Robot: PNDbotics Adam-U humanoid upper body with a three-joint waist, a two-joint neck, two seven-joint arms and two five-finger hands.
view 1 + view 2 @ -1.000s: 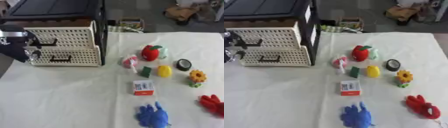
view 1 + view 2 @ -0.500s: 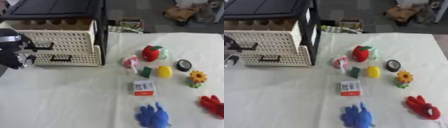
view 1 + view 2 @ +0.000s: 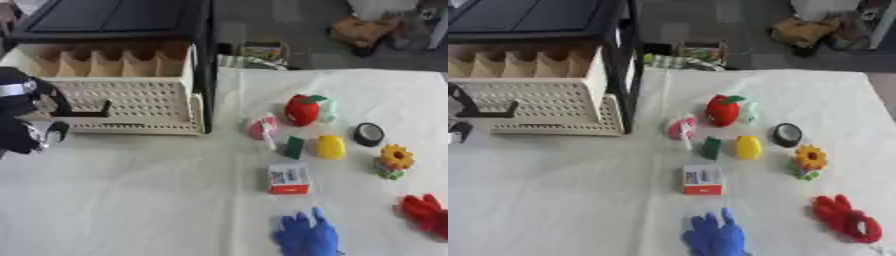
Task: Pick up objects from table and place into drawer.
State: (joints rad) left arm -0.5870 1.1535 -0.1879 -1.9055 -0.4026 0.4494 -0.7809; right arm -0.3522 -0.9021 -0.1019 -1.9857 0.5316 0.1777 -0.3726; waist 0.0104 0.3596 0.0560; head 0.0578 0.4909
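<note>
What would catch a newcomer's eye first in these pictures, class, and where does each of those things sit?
The cream drawer, pulled open at the upper left and showing its dividers, stands out, with the robot's black left hand curled on its dark handle. To the right, bright toys scatter over the white table: a red apple, a yellow piece and a sunflower. A blue glove lies at the near edge, a red plush toy at the lower right.
</note>
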